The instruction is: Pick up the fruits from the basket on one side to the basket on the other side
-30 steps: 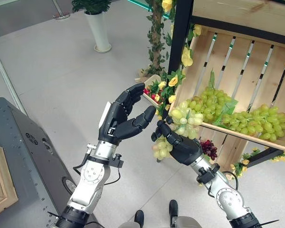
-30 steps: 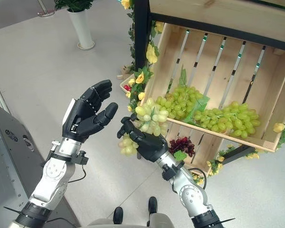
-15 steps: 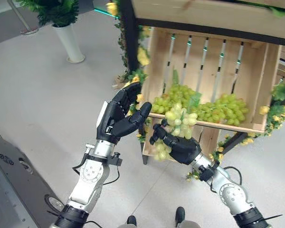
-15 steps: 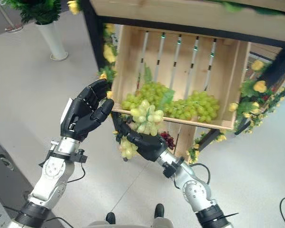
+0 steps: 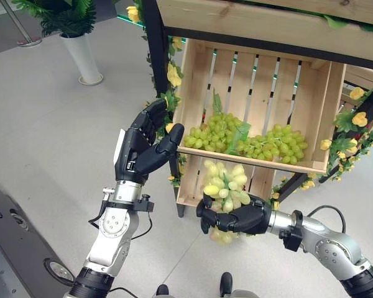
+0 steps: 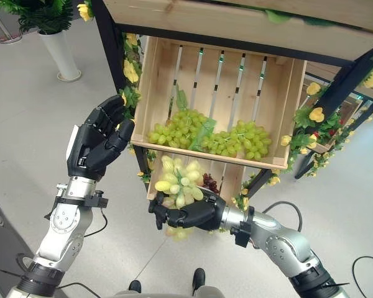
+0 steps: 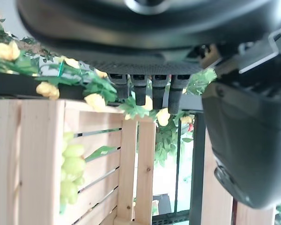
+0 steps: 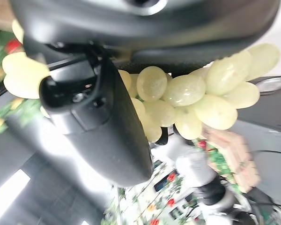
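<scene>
My right hand (image 5: 236,218) is shut on a bunch of green grapes (image 5: 222,185), held below the front lip of a tilted wooden crate (image 5: 261,68). The grapes (image 8: 192,96) bulge past the curled fingers in the right wrist view. More green grape bunches (image 5: 248,139) lie along the crate's lower edge. My left hand (image 5: 140,149) is raised beside the crate's left corner, palm toward the crate, fingers loosely bent and holding nothing. Its fingertips (image 7: 145,89) show in front of the leaves and yellow flowers in the left wrist view.
A black stand post (image 5: 154,56) wrapped in green leaves and yellow flowers (image 5: 173,74) holds the crate. A dark red bunch (image 6: 209,182) sits in a lower crate behind my right hand. A white planter (image 5: 82,56) stands at the back left on grey floor.
The camera view has swung toward the crate. My right hand has dropped lower with the grapes, now beneath the crate's lip. The left hand stays raised by the crate's left corner.
</scene>
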You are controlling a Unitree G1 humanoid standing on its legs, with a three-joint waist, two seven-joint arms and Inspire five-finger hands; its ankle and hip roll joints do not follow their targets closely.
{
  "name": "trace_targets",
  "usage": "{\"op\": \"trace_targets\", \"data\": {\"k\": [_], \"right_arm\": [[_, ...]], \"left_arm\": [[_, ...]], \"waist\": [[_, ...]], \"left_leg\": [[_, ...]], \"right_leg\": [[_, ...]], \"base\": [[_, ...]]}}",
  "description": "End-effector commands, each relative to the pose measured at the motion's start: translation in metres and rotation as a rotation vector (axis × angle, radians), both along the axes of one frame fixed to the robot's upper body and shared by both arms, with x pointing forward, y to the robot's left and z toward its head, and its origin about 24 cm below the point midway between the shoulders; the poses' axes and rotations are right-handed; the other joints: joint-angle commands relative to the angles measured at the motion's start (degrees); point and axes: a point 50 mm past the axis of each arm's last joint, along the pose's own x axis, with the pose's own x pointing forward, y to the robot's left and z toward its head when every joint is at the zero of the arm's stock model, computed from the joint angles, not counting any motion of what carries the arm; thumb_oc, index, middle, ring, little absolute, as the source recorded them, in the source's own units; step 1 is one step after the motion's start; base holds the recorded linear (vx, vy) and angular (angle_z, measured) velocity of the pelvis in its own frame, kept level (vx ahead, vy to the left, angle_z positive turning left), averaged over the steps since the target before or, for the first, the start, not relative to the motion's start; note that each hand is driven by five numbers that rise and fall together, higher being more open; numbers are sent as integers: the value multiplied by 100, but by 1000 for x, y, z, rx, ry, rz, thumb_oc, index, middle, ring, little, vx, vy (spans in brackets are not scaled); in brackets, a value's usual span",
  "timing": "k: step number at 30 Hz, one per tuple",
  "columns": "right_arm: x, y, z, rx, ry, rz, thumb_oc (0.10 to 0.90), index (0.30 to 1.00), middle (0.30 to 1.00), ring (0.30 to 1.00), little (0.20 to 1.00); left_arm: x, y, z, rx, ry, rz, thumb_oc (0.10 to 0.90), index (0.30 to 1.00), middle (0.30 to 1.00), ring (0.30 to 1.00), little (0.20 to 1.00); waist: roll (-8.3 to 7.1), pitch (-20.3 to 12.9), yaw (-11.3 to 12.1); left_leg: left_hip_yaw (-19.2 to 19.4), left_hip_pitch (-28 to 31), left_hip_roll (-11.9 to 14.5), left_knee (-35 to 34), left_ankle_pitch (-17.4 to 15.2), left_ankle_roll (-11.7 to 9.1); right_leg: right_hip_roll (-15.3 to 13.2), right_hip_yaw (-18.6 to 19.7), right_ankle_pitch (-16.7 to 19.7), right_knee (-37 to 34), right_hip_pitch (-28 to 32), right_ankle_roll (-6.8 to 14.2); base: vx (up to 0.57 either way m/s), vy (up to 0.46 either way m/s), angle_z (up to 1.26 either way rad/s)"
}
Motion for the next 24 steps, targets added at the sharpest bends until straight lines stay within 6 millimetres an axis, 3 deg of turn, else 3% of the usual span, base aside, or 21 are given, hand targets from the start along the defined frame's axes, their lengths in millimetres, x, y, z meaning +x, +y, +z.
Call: {"op": "trace_targets", "data": {"k": [1,9,12,17,24], "right_arm": [[15,-4,71,280,-320,-72,400,300,300,300,300],[28,-9,96,351,-372,-187,400,300,300,300,300],[31,-14,105,357,-407,-240,400,300,300,300,300],[40,-22,115,299,-413,-340,400,300,300,300,300],[44,-39,113,175,-487,-457,400,300,300,300,300]], "left_arm": [[3,-1,36,-2,-209,-32,800,900,900,900,900],[2,-2,42,-69,-256,-67,800,900,900,900,900],[3,4,40,-54,-224,29,800,900,900,900,900],[10,25,21,174,-155,310,800,900,900,900,900],[7,63,-28,290,57,479,800,900,900,900,900]], "waist": [[-113,-587,48],[-108,-630,88],[-109,-633,107],[-116,-655,144],[-102,-680,150]], "left_leg": [[-209,-132,-360,10,-356,250],[-221,-140,-364,10,-358,249],[-238,-139,-358,10,-367,239],[-265,-148,-368,10,-361,247],[-260,-184,-359,10,-334,230]], "right_leg": [[-293,-34,-461,59,436,225],[-321,-53,-474,70,443,216],[-327,-70,-484,72,460,213],[-344,-97,-498,75,477,209],[-379,-131,-509,98,462,210]], "base": [[56,41,1],[28,14,0],[44,14,0],[31,3,1],[9,3,1]]}}
